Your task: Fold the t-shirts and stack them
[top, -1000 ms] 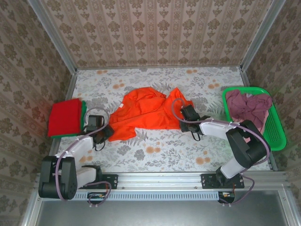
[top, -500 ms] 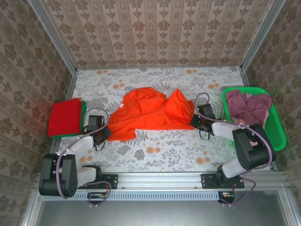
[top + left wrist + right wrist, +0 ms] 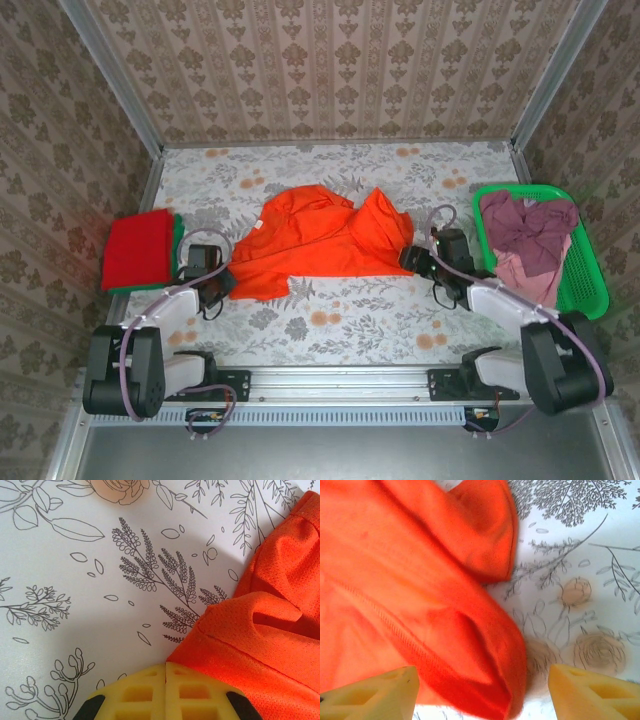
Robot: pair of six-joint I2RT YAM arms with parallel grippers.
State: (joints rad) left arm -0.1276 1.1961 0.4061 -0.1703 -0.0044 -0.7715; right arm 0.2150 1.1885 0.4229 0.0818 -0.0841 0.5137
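1. Two arms stand at the near edge of the flower-printed desk [image 3: 330,335], each stretched low over its surface toward the middle.
2. The left tool [image 3: 165,672] sits near the left edge, clenched, with its yellow fingers pressed flat together. The near-left corner of the orange t-shirt [image 3: 315,245] touches their tips, and I cannot tell whether any cloth is pinched there.
3. The right tool [image 3: 482,680] is released, its fingers spread wide. The shirt's right side lies bunched between and just ahead of them, and neither finger grips it.
4. The orange t-shirt lies rumpled in the middle of the desk, reaching from one tool to the other, with its right part heaped into a thick fold.
5. Against the left edge, a folded red t-shirt [image 3: 138,250] rests on a dark green t-shirt [image 3: 178,235], which shows as a thin strip along the red one's right side.
6. At the right edge sits a green mesh basket [image 3: 592,285] with mauve and pink t-shirts [image 3: 525,232] crumpled inside it.
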